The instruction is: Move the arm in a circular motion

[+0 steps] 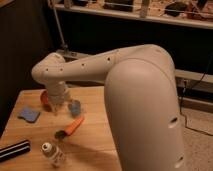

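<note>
Pincer (58, 107) hangs beneath arm (140, 100) (off-white), above table (95, 145) beside cup (75, 107).

The arm (140, 100) is spanning leftward above the table (95, 145), its claw (56, 109) hanging just left of the cup (75, 108), before the bowl (44, 97). The sponge (28, 114) is lying farther left, the bottle (52, 153) standing nearer the front.
</note>
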`<state>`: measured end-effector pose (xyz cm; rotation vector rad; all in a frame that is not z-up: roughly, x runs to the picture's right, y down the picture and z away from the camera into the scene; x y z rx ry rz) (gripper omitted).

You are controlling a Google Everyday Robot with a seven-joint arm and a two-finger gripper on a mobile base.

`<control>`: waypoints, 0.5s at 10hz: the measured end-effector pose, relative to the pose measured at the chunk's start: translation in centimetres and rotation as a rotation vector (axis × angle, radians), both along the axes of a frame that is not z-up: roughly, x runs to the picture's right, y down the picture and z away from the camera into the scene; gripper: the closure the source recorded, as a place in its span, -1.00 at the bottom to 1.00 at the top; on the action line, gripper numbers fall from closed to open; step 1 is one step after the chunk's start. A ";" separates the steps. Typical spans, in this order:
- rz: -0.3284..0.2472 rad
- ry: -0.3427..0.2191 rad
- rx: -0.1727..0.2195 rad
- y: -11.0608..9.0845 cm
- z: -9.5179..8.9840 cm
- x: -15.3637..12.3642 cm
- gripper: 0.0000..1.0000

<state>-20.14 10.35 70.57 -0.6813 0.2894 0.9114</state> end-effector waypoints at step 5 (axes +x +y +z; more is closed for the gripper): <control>0.141 0.166 -0.059 4.1 -2.7 8.6 -0.30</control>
